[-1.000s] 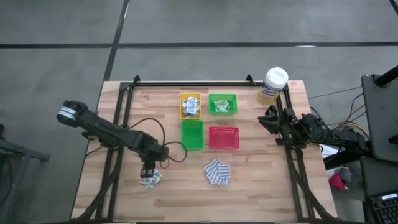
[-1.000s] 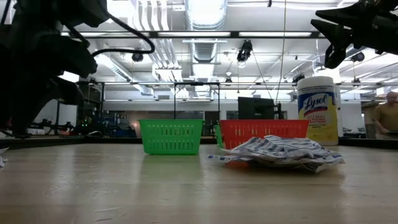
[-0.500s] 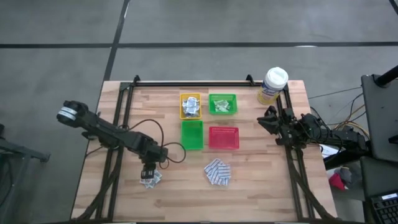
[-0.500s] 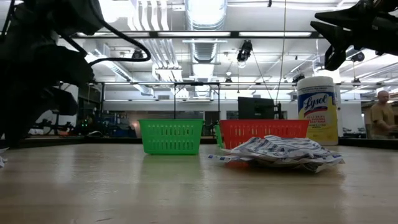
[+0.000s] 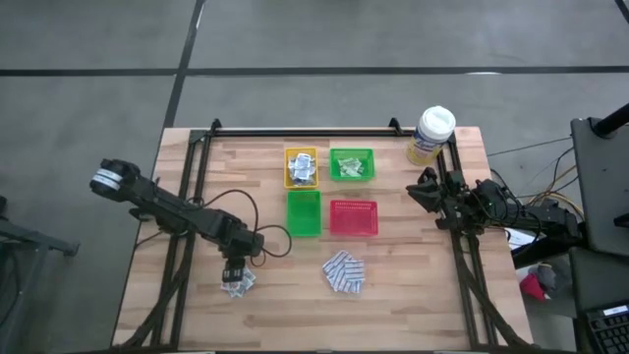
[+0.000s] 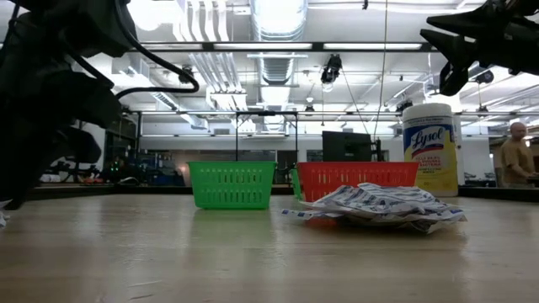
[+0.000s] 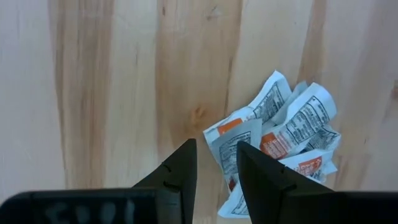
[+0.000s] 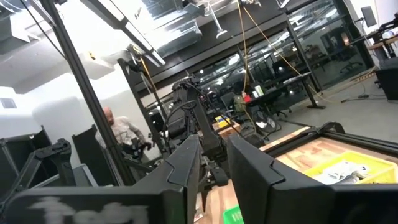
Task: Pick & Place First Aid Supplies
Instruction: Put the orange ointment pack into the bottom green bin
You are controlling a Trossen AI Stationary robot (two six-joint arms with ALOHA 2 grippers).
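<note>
Four small trays stand as a block near the table's (image 5: 393,305) far edge. Taking the red tray (image 5: 353,217) as landmark: it appears to hold nothing; the green tray (image 5: 304,212) just beside it on the left arm's side also looks bare inside; behind the red tray a second green tray (image 5: 352,164) holds pale green strips, and diagonally behind, a yellow tray (image 5: 301,167) holds white-grey sachets. A yellow canister with a white lid (image 5: 431,134) stands well off toward the right arm's far corner.

Loose supplies — a heap of blue-and-white pads (image 5: 344,272) lies on the wood in front of the red tray, apart from it; a smaller cluster of white sachets (image 7: 283,140) lies well to the left-arm side, near the front edge. The left gripper (image 7: 216,163) hangs over that cluster, its fingers a little apart with one sachet's edge showing between the tips; whether they pinch it cannot be told. The right gripper (image 8: 213,160) is raised off the table beside the canister side of the red tray, fingers slightly parted, nothing between them.

Bare wood lies open between the two heaps and along the front edge.
</note>
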